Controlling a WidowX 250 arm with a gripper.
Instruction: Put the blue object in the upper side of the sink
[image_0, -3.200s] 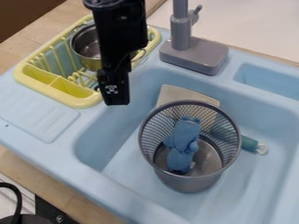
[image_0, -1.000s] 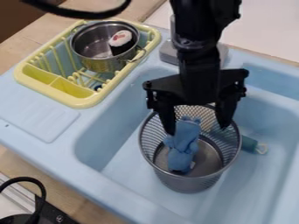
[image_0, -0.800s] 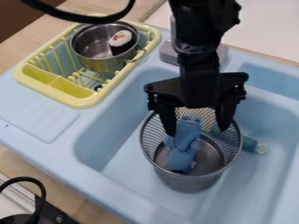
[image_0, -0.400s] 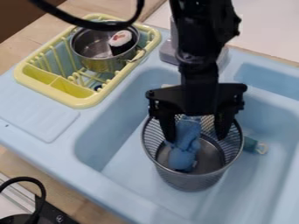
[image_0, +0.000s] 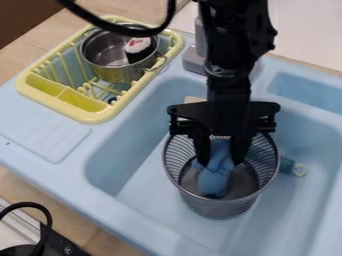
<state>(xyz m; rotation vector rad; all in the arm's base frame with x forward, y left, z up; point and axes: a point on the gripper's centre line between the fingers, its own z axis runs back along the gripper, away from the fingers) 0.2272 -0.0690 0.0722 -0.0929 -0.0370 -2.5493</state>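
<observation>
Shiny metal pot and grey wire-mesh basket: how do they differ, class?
The shiny metal pot has solid walls; the grey wire-mesh basket has see-through ones. The pot has loop handles, the basket a plain rim. The pot sits in the yellow rack, the basket in the light-blue sink. Both are open-topped.
</observation>
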